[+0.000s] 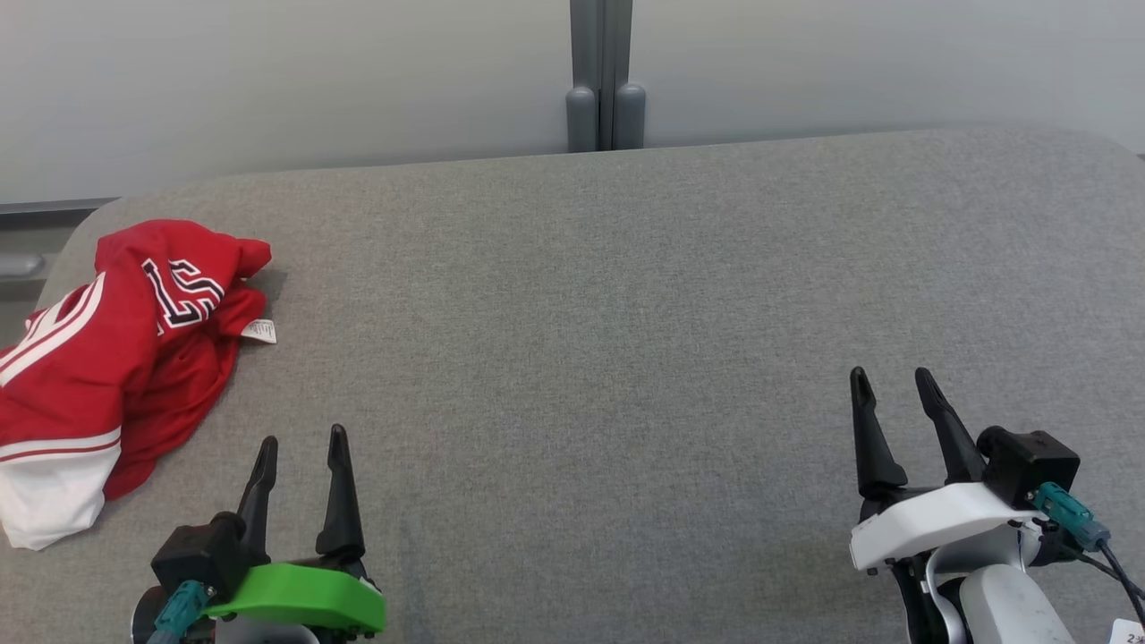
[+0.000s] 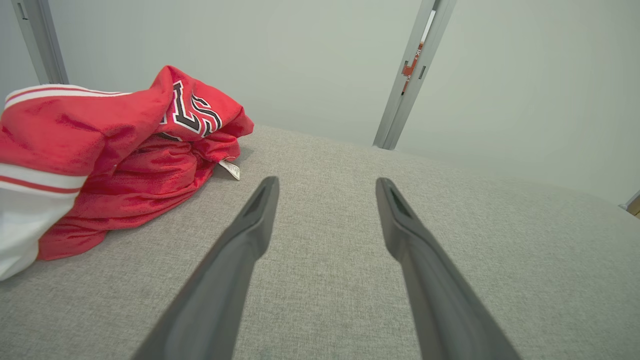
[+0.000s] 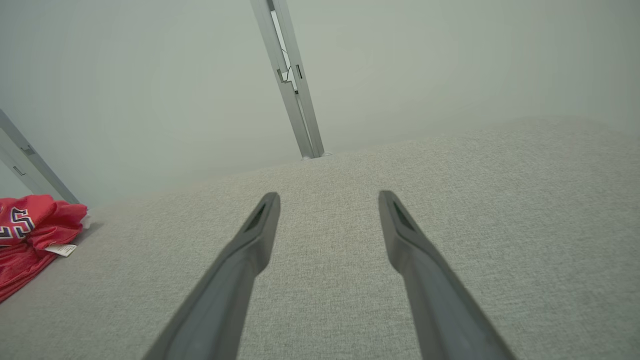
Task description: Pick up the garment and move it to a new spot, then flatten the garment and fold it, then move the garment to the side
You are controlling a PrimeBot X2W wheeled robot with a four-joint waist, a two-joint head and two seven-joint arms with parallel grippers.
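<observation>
Grey padded surface (image 1: 626,313) | red garment (image 1: 107,358) crumpled, left edge cut off

You've got a green shell (image 1: 295,597) on the left hand (image 1: 303,436), blk fingers (image 1: 340,501). The right hand (image 1: 890,372) is white w/ a teal plug (image 1: 1064,514).

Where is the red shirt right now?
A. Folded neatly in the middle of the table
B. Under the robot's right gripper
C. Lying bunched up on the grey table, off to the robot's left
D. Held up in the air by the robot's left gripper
C: the red shirt lies crumpled on the grey table at the robot's left, while the left gripper and right gripper are both open and holding nothing.
</observation>
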